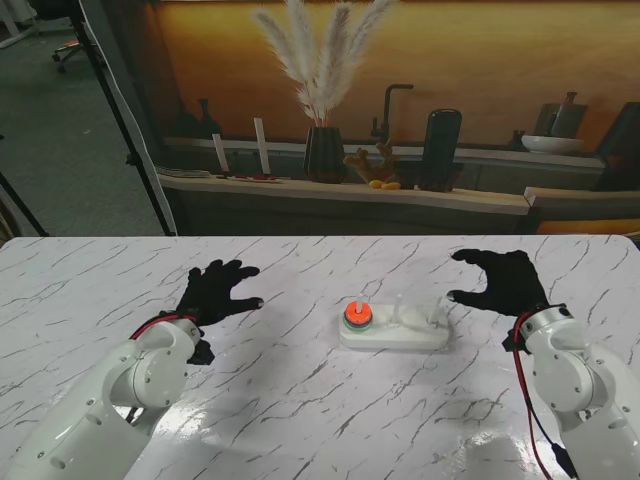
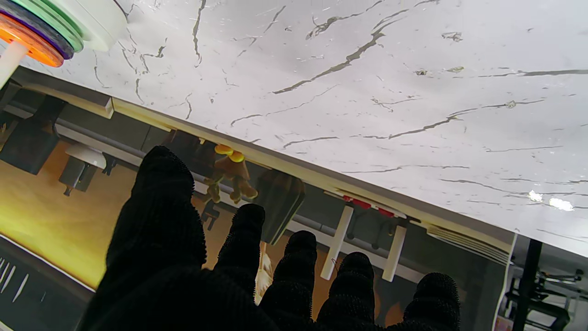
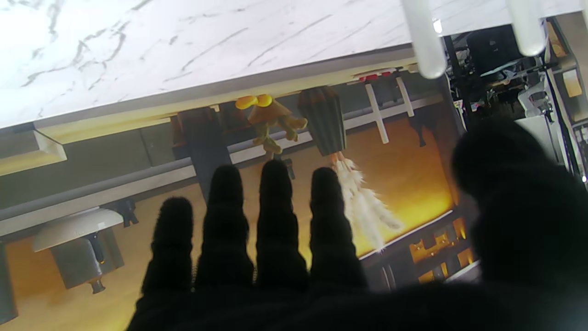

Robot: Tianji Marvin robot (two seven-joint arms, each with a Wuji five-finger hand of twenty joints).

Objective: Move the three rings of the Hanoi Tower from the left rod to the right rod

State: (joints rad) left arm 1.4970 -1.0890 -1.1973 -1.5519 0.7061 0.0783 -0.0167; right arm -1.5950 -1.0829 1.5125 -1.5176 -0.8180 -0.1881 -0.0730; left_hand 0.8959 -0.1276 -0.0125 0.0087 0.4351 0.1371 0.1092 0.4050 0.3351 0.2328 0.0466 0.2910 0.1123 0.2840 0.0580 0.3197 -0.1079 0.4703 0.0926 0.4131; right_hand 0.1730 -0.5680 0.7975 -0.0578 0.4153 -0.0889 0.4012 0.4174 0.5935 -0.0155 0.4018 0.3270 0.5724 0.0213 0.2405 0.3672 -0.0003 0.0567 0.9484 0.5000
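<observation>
The white Hanoi base (image 1: 393, 338) lies at the table's middle. Its left rod carries a stack of rings (image 1: 358, 317): orange on top, purple and green beneath, seen close in the left wrist view as rings (image 2: 32, 30). The middle and right rods (image 1: 440, 305) are pale and bare; two rod tips (image 3: 425, 41) show in the right wrist view. My left hand (image 1: 218, 290), black-gloved, hovers open well to the left of the base, fingers spread. My right hand (image 1: 505, 280) is open just right of the base, thumb pointing toward it. Neither hand holds anything.
The white marble table (image 1: 300, 420) spreads all around the base. Beyond its far edge runs a shelf with a dark vase of pampas grass (image 1: 322, 150), a faucet, a dark bottle and a bowl. A tripod stands at far left.
</observation>
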